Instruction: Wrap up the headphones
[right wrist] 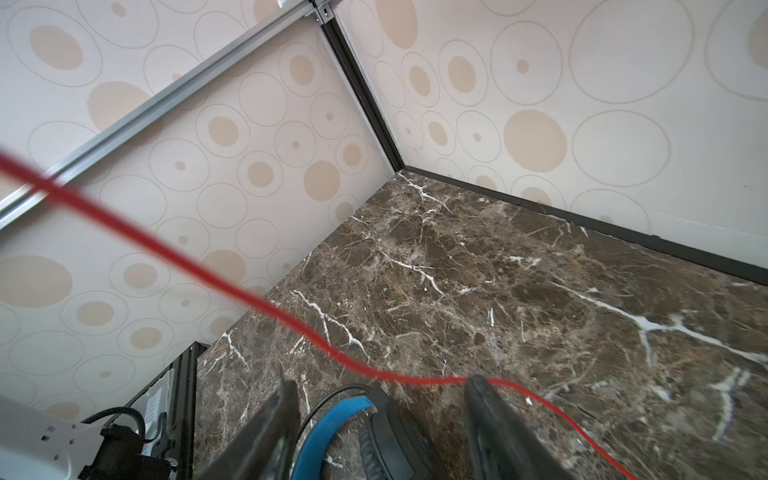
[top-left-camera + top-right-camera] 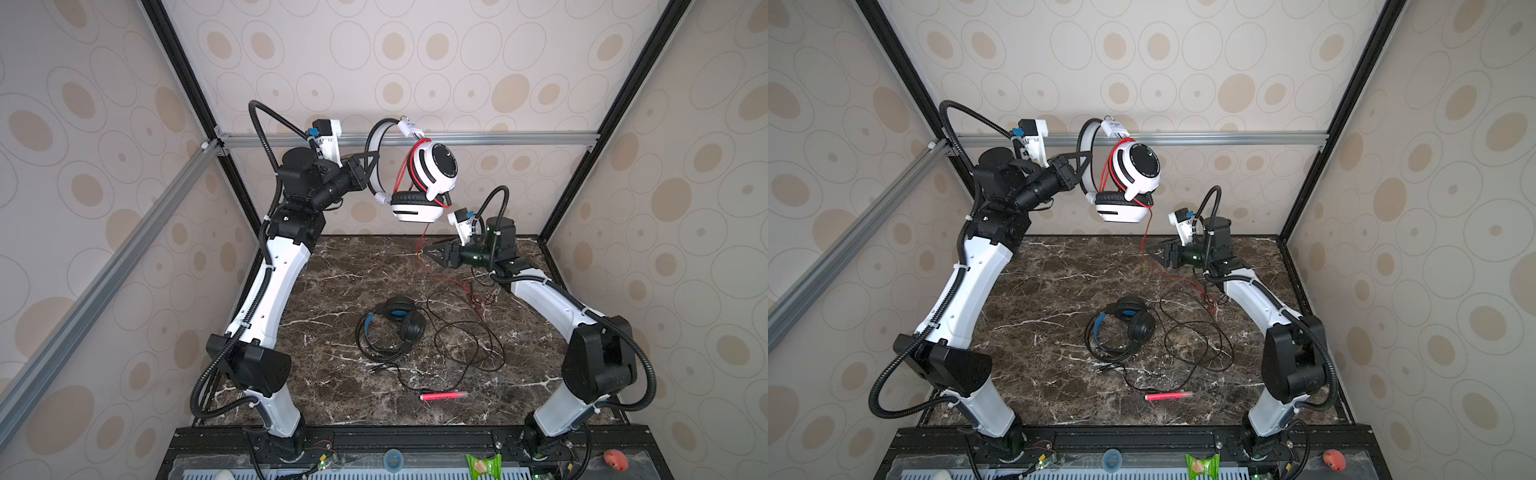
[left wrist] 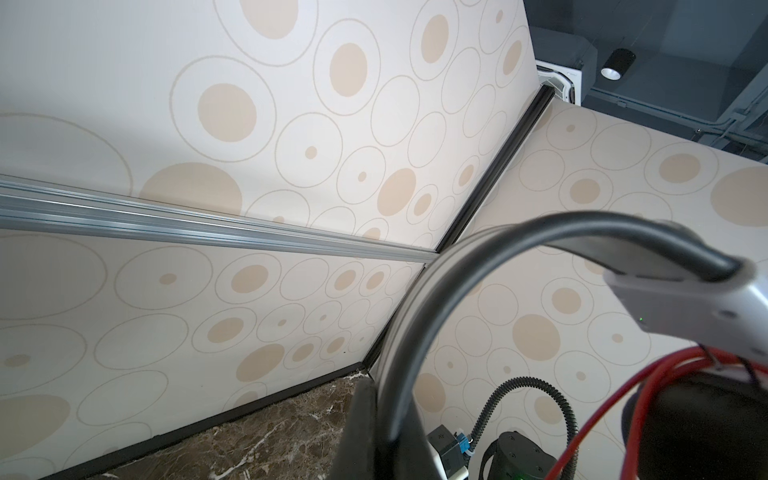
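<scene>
The white headphones (image 2: 424, 183) (image 2: 1129, 178) hang high near the back wall. My left gripper (image 2: 372, 160) (image 2: 1086, 160) (image 3: 374, 440) is shut on their grey band (image 3: 415, 316). Several red cord turns lie round the white headphones. The rest of the red cord (image 2: 422, 245) (image 1: 232, 286) drops to the table. It passes just beyond the fingertips of my right gripper (image 2: 428, 251) (image 2: 1148, 251) (image 1: 380, 399), which is open and well above the marble, and touches one tip. The black headphones (image 2: 395, 328) (image 2: 1125, 328) (image 1: 374, 432) lie flat mid-table.
Loose loops of black cord (image 2: 465, 340) spread to the right of the black headset. The red cord's end (image 2: 478, 297) lies bunched near the right arm. A pink-red pen (image 2: 442, 395) (image 2: 1167, 395) lies near the front. An aluminium rail (image 2: 498, 139) crosses the back wall.
</scene>
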Motion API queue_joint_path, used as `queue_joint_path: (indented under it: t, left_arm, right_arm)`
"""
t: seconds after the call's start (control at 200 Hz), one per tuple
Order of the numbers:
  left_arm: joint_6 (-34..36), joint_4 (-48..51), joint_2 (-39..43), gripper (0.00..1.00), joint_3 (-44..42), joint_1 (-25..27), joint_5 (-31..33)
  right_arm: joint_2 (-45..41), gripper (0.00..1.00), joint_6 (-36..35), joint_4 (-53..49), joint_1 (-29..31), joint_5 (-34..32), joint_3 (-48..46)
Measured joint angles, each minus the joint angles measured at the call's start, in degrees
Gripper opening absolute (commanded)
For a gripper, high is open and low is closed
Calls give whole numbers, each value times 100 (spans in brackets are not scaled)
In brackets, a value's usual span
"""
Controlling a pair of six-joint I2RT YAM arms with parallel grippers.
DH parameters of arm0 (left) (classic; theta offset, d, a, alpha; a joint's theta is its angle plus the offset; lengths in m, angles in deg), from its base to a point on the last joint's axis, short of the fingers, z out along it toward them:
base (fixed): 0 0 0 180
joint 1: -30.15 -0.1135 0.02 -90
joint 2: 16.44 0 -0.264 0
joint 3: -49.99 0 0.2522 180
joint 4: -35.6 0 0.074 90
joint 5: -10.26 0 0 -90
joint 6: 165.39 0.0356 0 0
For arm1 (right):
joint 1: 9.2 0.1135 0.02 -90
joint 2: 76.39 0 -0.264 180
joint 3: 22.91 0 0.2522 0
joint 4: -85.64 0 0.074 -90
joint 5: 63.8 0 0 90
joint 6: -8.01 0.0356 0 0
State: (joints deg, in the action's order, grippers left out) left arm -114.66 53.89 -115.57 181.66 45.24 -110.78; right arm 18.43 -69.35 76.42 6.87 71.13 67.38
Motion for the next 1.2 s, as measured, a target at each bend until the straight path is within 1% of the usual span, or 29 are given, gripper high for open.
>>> queue_joint_path:
  t: [0.18, 0.36, 0.52, 0.86, 1.055, 1.2]
  left_arm:
    - [22, 103, 0, 0, 37, 0, 7]
    - [26, 120, -9, 0, 52, 0, 7]
    - [24, 120, -9, 0, 52, 0, 7]
    - [20, 116, -9, 0, 52, 0, 68]
    - [15, 116, -9, 0, 52, 0, 94]
    - [17, 129, -9, 0, 52, 0, 98]
  right_arm:
    - [-186, 69, -138, -72, 22, 28, -74]
    - [-151, 70, -289, -177, 129, 28, -37]
    - [197, 70, -269, -50, 155, 15, 243]
    - [1335, 70, 2, 334, 184, 136, 785]
    - [1414, 69, 96, 492, 192, 269, 791]
    - [1311, 69, -120, 404, 136, 304, 638]
